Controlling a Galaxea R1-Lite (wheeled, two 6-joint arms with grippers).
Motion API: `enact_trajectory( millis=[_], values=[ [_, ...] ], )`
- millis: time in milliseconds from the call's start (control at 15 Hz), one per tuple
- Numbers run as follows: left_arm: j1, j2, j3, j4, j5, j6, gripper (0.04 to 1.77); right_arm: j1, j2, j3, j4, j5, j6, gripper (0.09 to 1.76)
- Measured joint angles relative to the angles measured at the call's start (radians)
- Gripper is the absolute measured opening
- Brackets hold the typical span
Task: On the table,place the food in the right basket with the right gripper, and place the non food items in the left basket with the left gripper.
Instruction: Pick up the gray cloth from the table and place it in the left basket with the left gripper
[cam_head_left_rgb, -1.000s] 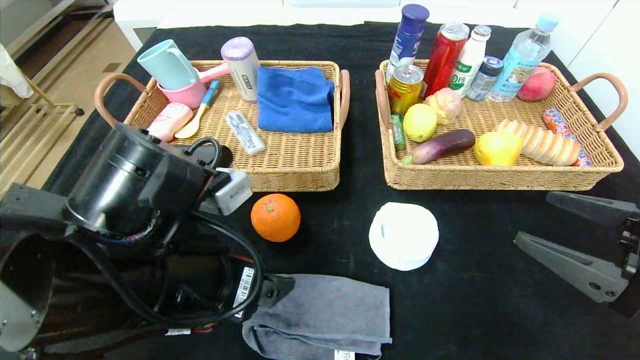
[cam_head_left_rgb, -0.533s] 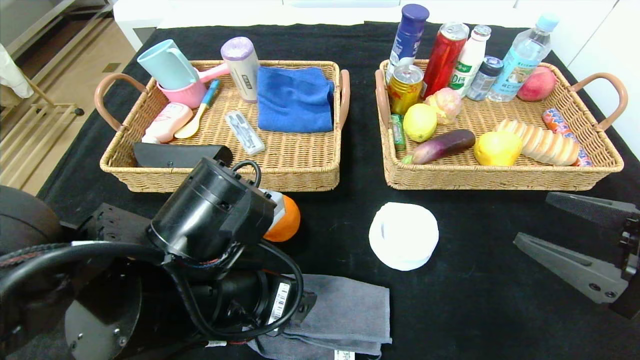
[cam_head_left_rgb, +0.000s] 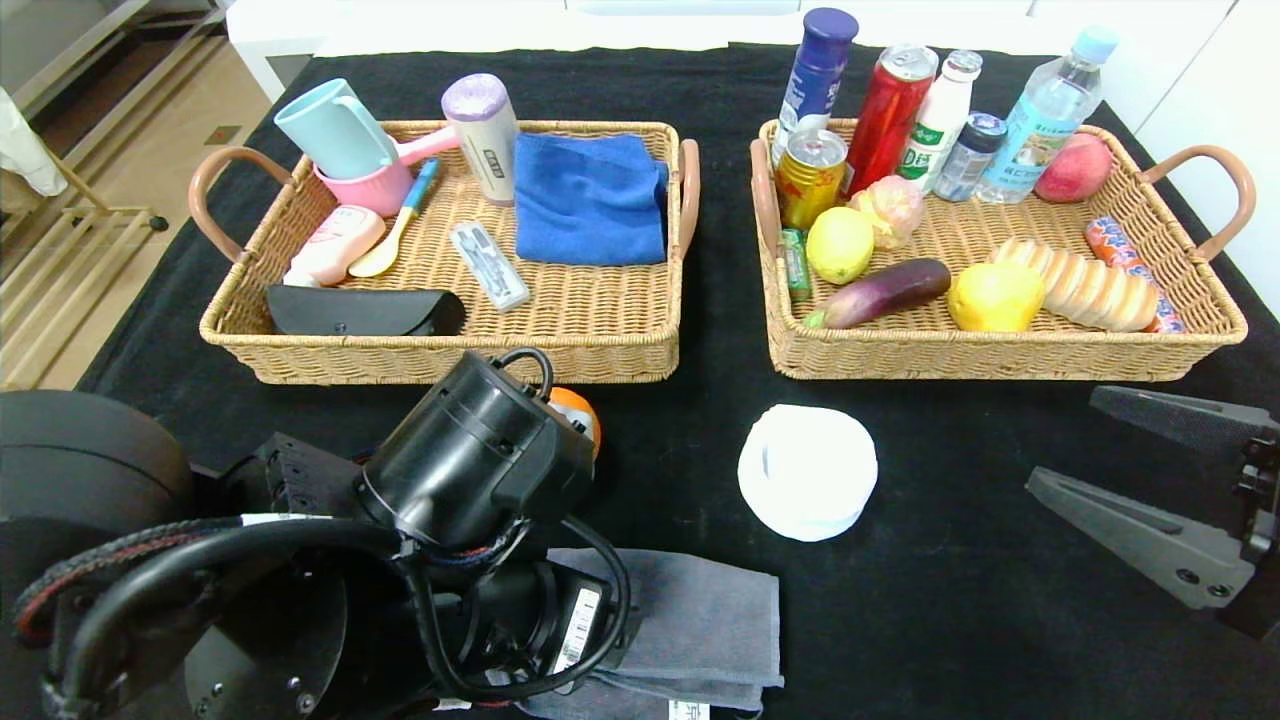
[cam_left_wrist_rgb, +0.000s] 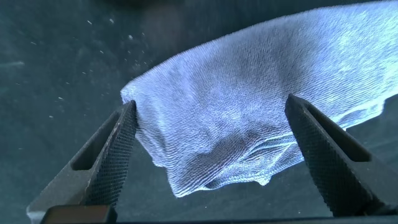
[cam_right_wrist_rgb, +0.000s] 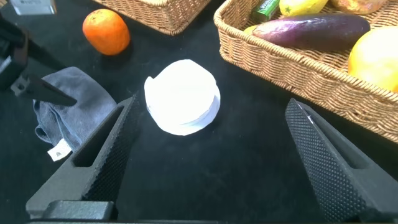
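Note:
On the black table (cam_head_left_rgb: 950, 600), my left gripper (cam_left_wrist_rgb: 211, 102) hangs open just above the folded grey towel (cam_left_wrist_rgb: 249, 118), one finger on each side of its end. In the head view the left arm covers that gripper, part of the towel (cam_head_left_rgb: 690, 625) and most of the orange (cam_head_left_rgb: 580, 410). The white roll (cam_head_left_rgb: 808, 470) lies mid-table. My right gripper (cam_head_left_rgb: 1062, 438) waits open and empty to its right. The clear tool case (cam_head_left_rgb: 488, 265) lies in the left basket (cam_head_left_rgb: 450, 365). The pear (cam_head_left_rgb: 995, 297) and bread loaf (cam_head_left_rgb: 1085, 283) lie in the right basket (cam_head_left_rgb: 1000, 360).
The left basket also holds a blue cloth (cam_head_left_rgb: 590, 195), cups (cam_head_left_rgb: 345, 145) and a black case (cam_head_left_rgb: 365, 312). The right basket holds bottles and cans along its back, a lemon (cam_head_left_rgb: 840, 245), an eggplant (cam_head_left_rgb: 885, 290) and a peach (cam_head_left_rgb: 1075, 168).
My left arm has swung away from the left basket's front, rightward and down over the grey towel, and now hides most of the orange. The right arm has not moved.

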Motion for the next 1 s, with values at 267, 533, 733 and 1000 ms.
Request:
enact_trajectory(
  millis=[267, 533, 733, 1000],
  values=[
    [-0.006, 0.021, 0.007, 0.001, 0.0, -0.001, 1.72, 0.001, 0.0, 0.0, 0.003, 0.0, -0.005, 1.71],
    [-0.033, 0.035, 0.014, 0.064, 0.003, 0.003, 1.72, 0.001, 0.0, 0.002, 0.003, -0.001, -0.006, 1.71],
    [-0.037, 0.068, 0.012, 0.063, 0.035, -0.024, 1.72, 0.001, 0.001, 0.002, 0.002, -0.001, -0.007, 1.71],
    [-0.033, 0.103, 0.007, 0.064, 0.052, -0.036, 1.72, 0.001, 0.0, 0.002, 0.002, -0.001, -0.007, 1.71]
  ],
)
